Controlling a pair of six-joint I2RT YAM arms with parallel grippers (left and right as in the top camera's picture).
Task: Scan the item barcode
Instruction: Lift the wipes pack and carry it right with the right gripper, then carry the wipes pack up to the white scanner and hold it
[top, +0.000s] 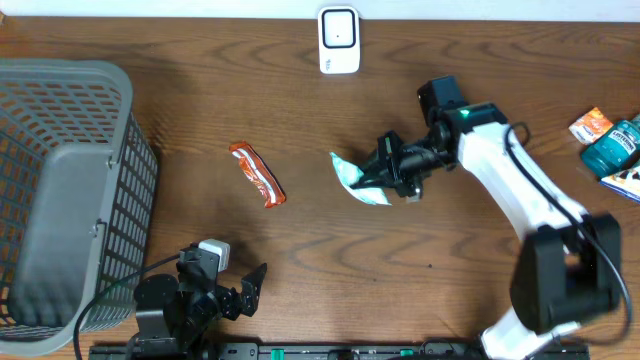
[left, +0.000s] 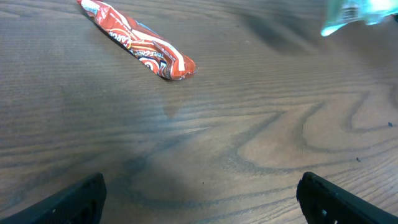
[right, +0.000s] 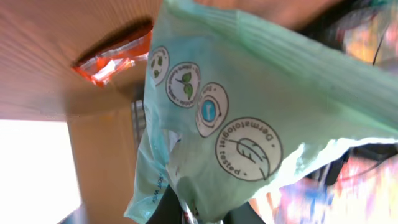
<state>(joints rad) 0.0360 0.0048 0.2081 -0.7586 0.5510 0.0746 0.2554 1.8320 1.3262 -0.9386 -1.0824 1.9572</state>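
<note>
A pale green wipes packet (top: 358, 180) hangs above the middle of the table, pinched at one edge by my right gripper (top: 385, 172), which is shut on it. Through the right wrist camera the packet (right: 249, 118) fills most of the frame, its round printed seals facing the lens, and the gripper (right: 205, 214) grips its lower edge. The white barcode scanner (top: 339, 40) stands at the table's far edge, well apart from the packet. My left gripper (top: 240, 290) rests open at the near edge, low over bare wood, its fingertips (left: 74, 202) wide apart.
An orange snack wrapper (top: 258, 174) lies left of centre, also seen by the left wrist (left: 140, 40). A grey mesh basket (top: 60, 190) takes up the left side. Several small packs (top: 610, 145) sit at the right edge.
</note>
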